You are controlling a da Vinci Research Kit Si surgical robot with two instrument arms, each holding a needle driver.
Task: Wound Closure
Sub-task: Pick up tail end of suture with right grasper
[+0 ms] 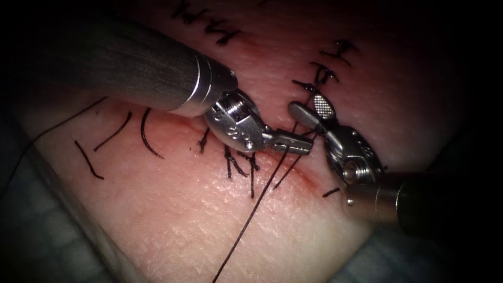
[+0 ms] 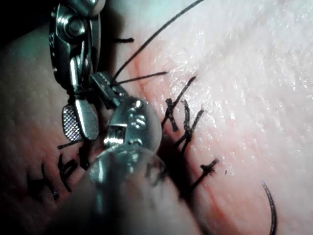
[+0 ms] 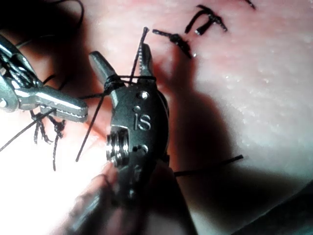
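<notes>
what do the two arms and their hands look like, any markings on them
Both arms are dark, matte cylindrical shafts ending in polished silver metal. The left hand follows a ringed silver collar and a rounded wrist block with small pins; its jaws are slim and tapered. The right hand has a riveted silver wrist, spoon-shaped jaws with a cross-hatched gripping face, and stamped letters "is" on its wrist housing.

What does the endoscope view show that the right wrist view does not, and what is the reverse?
Endoscope view: the curved needle, seemingly lying free on the tissue left of the cut. Right wrist view: thread wound around the open fingers of the right tool. Both: the left tool shut on the thread, the right tool gripping nothing.
</notes>
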